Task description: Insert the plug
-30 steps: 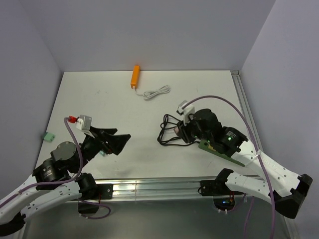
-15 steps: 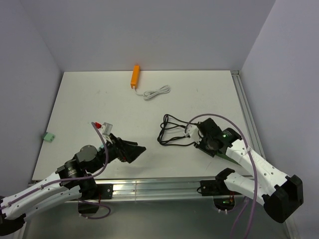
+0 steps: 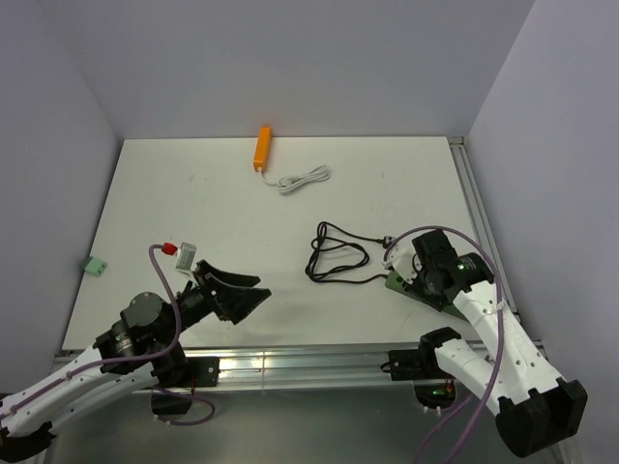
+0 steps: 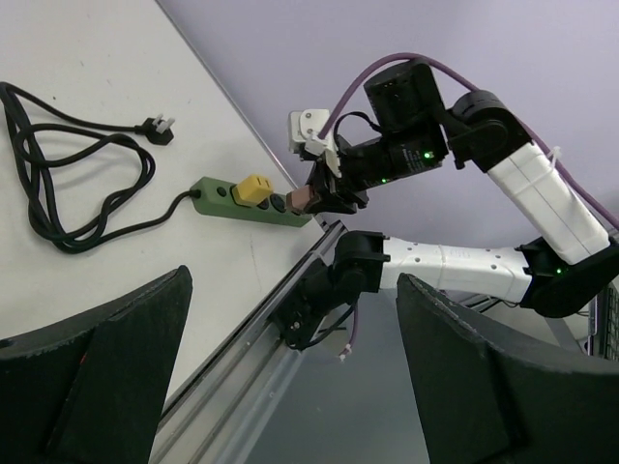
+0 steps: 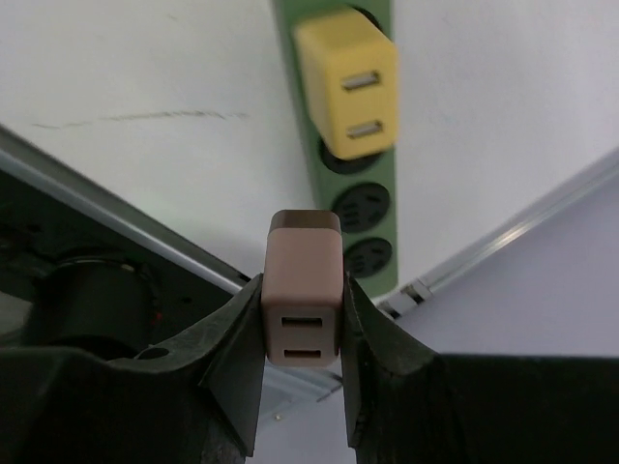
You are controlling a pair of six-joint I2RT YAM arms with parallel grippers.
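My right hand (image 5: 303,295) grasps the brown plug (image 5: 303,256), lower centre, near the green strip (image 5: 360,232). If I lower it tilted, it may miss the socket.

A white table (image 3: 193,203) bears an orange block (image 3: 262,148) at 12 o'clock, a coiled white cable (image 3: 304,179) just beside it. Toward 4 o'clock lie a looped black cord (image 3: 336,256) and a green power strip (image 4: 219,195)

Even diffuse overhead light, table (image 3: 242,208) bright, faint soft shadow at its near edge, top view sharp.
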